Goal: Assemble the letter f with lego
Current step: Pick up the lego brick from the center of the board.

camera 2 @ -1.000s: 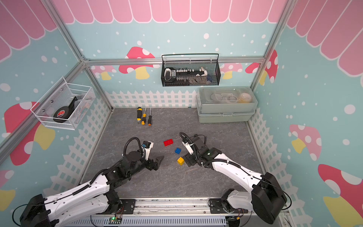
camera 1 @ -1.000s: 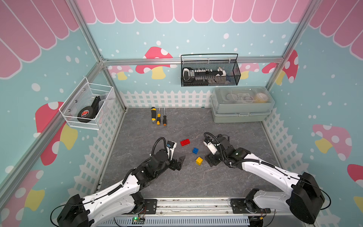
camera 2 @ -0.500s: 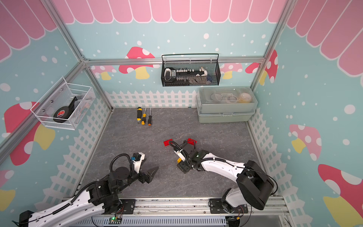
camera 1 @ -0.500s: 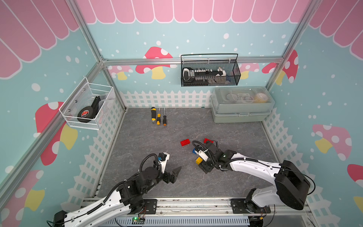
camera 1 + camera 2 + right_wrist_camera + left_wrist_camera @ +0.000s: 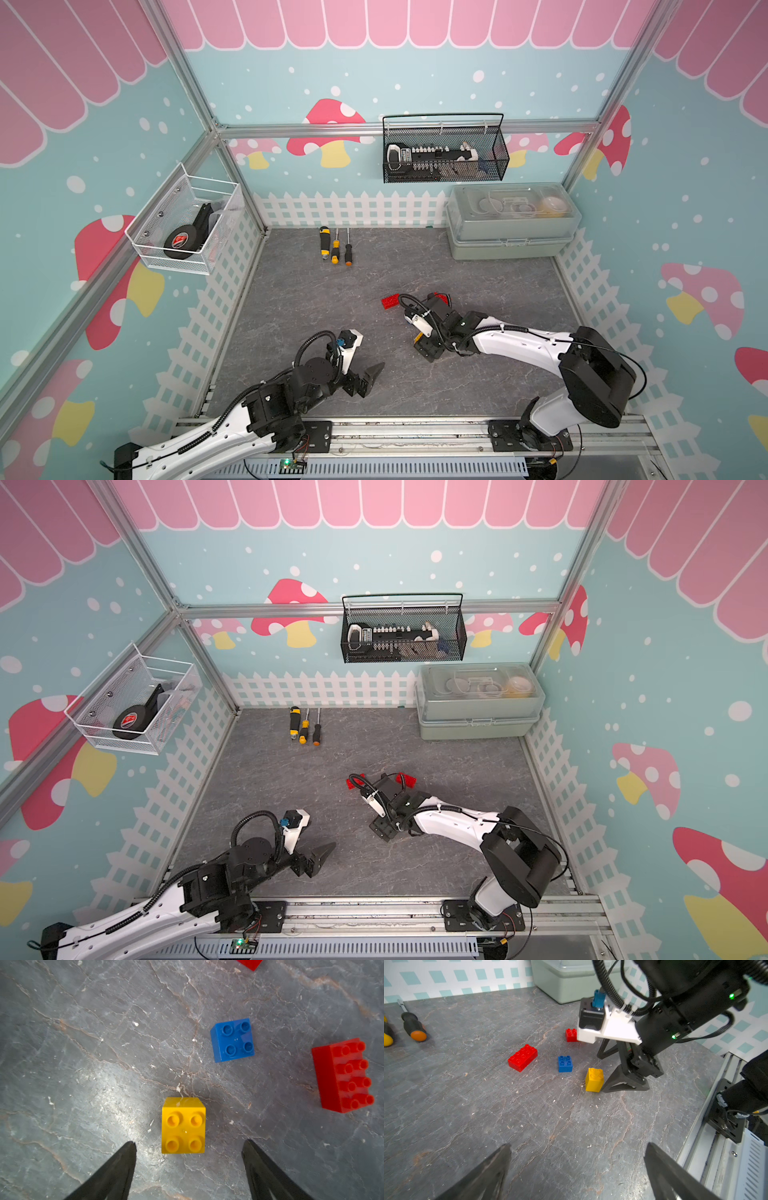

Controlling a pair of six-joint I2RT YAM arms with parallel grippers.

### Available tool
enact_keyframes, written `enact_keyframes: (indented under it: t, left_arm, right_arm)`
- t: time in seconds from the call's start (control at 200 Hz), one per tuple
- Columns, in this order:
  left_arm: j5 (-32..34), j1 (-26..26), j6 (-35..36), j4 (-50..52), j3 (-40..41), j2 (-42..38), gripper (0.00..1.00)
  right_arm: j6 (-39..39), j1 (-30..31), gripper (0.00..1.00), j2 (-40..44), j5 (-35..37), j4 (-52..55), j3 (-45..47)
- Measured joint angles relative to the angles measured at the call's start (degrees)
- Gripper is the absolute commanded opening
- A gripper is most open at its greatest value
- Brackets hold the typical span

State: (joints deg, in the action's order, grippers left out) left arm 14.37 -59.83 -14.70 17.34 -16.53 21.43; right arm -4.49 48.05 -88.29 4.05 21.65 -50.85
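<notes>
Far red brick (image 5: 570,1035) partly behind right arm (image 5: 662,1024)

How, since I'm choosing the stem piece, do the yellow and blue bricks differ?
The yellow brick stands taller than the blue brick. The yellow brick sits between the tips of the right gripper's open fingers; the blue brick lies farther off. Both are square, four-studded, studs up.
</notes>
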Motion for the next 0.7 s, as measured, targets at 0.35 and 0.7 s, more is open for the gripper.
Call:
enact_keyframes:
  t: [0.35,0.7]
  left_arm:
    - [2.21,-0.09,0.42,0.02,1.14,-3.74,0.99]
    - [2.60,-0.11,0.42,0.04,1.14,-3.65,0.99]
  right_arm:
    - [2.10,0.00,0.61,-2.89,0.92,0.02,-3.52]
    - [2.73,0.00,0.49,-3.26,0.42,0.24,-3.52]
